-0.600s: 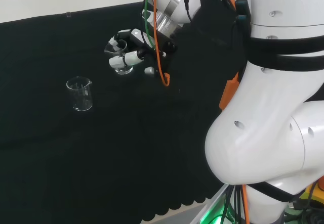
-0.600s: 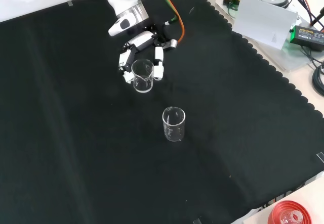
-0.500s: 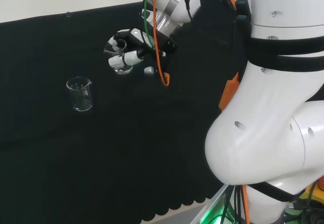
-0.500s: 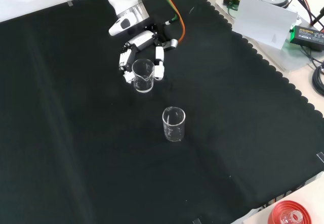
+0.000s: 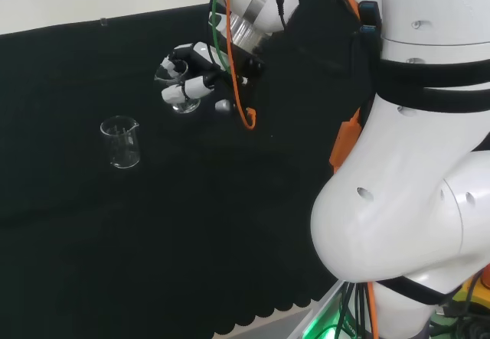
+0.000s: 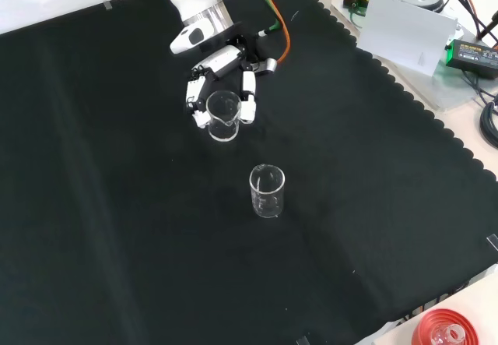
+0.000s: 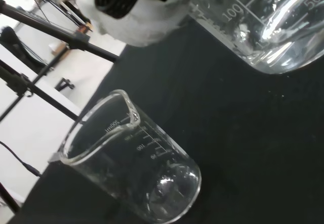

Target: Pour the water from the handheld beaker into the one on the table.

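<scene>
Robot hand (image 6: 222, 80) fingers curl around a clear glass beaker (image 6: 223, 116), holding it upright above the black-clothed desk (image 6: 117, 228), while nearer the front camera a second clear beaker (image 6: 267, 191) stands upright on the cloth, apart from it.

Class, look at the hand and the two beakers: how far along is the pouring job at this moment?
Done: the hand has its fingers curled round the handheld beaker, lifted off the black cloth.
In hand: that beaker hangs about upright, apart from the beaker on the table, not yet over it.
Left: bring it above the standing beaker, tip it, and pour. Pouring has not started; the water level is hard to judge.
</scene>
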